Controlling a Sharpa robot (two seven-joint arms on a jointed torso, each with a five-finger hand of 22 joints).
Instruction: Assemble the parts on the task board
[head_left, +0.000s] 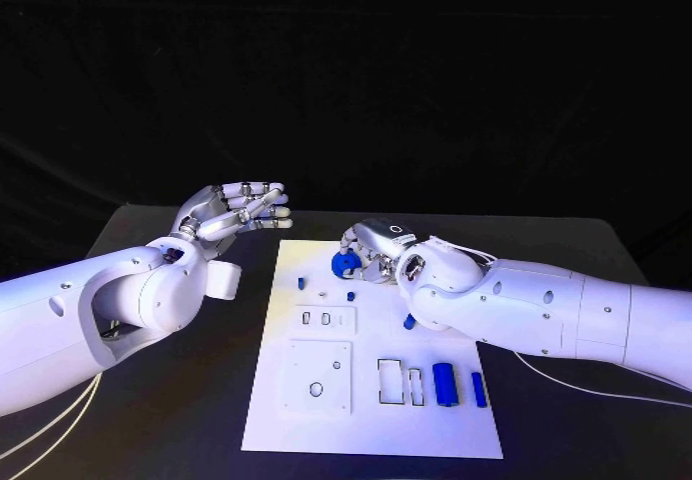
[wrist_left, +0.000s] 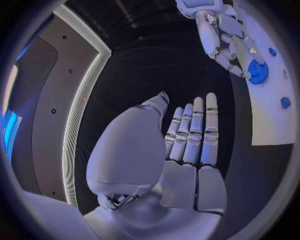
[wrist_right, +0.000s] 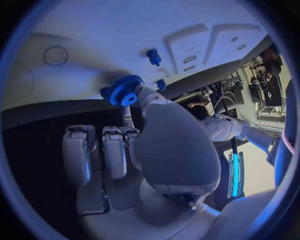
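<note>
The white task board (head_left: 433, 420) lies mid-table. My right hand (head_left: 378, 253) hovers over the board's far end and pinches a blue gear (head_left: 345, 263), also the blue gear (wrist_right: 124, 90) in the right wrist view and the blue gear (wrist_left: 257, 71) in the left wrist view. Small blue pegs (head_left: 302, 283) (head_left: 353, 295) stand in the board near it. Two blue cylinders (head_left: 446, 384) (head_left: 479, 389) lie at the board's near right. My left hand (head_left: 238, 213) hangs off the board's far left corner over the black table, fingers nearly straight, holding nothing.
White raised blocks with slots (head_left: 326, 320) and a square plate with holes (head_left: 317, 376) sit on the board's left half. A rectangular cut-out frame (head_left: 392, 381) lies beside the cylinders. Black table (head_left: 173, 420) surrounds the board.
</note>
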